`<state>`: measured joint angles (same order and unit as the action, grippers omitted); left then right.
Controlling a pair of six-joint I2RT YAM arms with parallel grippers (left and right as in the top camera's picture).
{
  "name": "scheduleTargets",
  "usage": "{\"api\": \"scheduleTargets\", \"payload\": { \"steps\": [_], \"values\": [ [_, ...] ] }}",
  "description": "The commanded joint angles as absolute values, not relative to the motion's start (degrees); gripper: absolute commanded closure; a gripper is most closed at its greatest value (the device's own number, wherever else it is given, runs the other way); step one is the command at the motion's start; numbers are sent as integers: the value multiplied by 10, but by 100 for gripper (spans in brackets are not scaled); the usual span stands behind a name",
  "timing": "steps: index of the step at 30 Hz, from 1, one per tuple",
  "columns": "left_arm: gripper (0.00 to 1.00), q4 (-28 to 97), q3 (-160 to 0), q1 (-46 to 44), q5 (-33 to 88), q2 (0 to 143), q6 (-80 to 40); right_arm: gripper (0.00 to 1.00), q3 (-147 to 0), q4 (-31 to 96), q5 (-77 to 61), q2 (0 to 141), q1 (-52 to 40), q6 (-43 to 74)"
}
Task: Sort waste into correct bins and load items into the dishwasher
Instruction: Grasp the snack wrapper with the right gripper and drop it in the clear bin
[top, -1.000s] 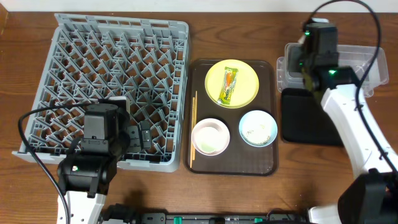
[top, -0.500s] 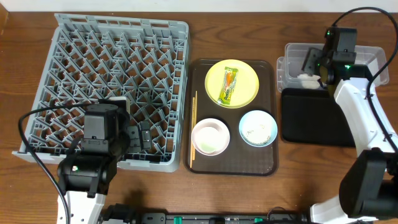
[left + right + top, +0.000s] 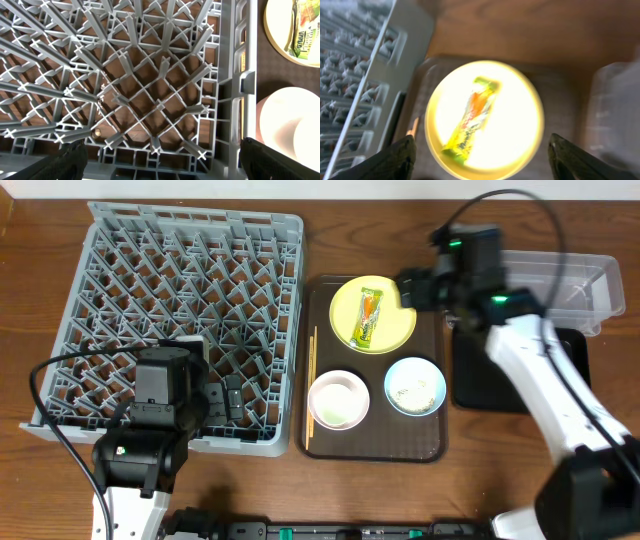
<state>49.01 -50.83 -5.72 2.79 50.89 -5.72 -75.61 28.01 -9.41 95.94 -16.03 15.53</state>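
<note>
You are hovering the right gripper over the plate's right rim, at the tray's far edge, fingers spread wide and gripping nothing. The wrapper is lying across the plate's middle. Your left gripper is hanging over the rack's near edge, fingers likewise released and empty.

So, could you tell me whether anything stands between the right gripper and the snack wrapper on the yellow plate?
Nothing visible does. The open right gripper hangs above the right edge of the yellow plate, and the snack wrapper lies uncovered in its middle.
</note>
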Motion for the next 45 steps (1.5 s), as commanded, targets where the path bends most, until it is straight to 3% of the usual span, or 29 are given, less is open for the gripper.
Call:
{"api": "scheduleTargets", "payload": {
  "steps": [1, 10, 16, 20, 21, 24, 26, 35, 39, 45],
  "values": [
    [2, 491, -522, -54, 24, 509, -50, 11, -756, 267, -28, 1008, -208, 221],
    [2, 495, -519, -54, 24, 509, -50, 6, -756, 189, 96, 1123, -284, 316],
    [2, 499, -519, -54, 24, 509, -50, 13, -756, 178, 96, 1183, -292, 384],
    [2, 499, -519, -54, 24, 509, -50, 42, -756, 176, 96, 1193, -292, 389],
    [2, 499, -519, -54, 24, 509, -50, 58, -756, 176, 94, 1192, -292, 389],
    [2, 499, -519, -54, 23, 509, -50, 90, -757, 176, 85, 1184, -291, 389],
    [2, 499, -519, -54, 23, 509, -50, 99, -757, 176, 86, 1169, -287, 378],
    [2, 499, -519, -54, 23, 509, -50, 99, -757, 178, 117, 1022, -217, 304],
    [2, 499, -519, -54, 24, 509, -50, 99, -757, 190, 153, 954, -125, 300],
    [2, 499, -519, -54, 24, 509, -50, 99, -757, 235, 152, 961, -26, 385]
  ]
}}
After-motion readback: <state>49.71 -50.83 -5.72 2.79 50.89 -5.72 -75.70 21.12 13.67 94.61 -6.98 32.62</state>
